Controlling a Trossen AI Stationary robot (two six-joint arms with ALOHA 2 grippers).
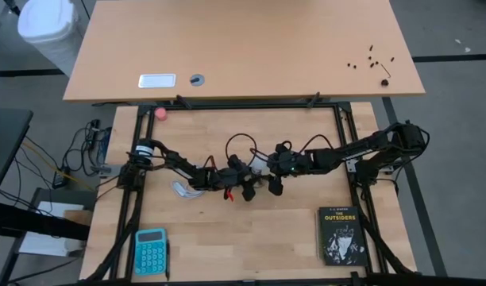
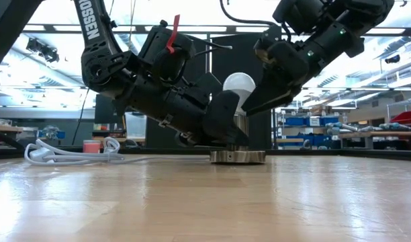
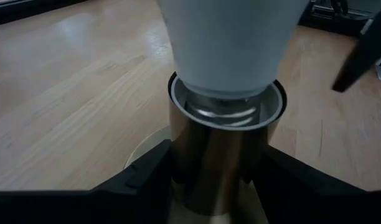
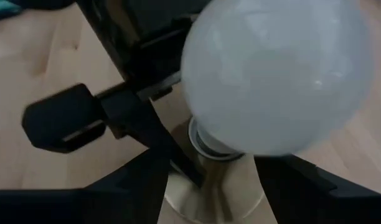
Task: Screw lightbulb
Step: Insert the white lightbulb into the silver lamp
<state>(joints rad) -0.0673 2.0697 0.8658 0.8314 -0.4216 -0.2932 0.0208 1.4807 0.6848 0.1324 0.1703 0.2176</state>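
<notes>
With the left hand (image 3: 209,186) clamped on the brass socket (image 3: 215,162) mid-surface and the right hand (image 4: 203,180) narrowed around the lightbulb (image 2: 239,84) seated in it, a tilted twist could cross-thread the base or skid the socket.

lightbulb (image 2: 240,83): frosted white | socket (image 3: 218,163): brassy metallic | calculator (image 1: 150,251): teal | book (image 1: 340,235): black
</notes>
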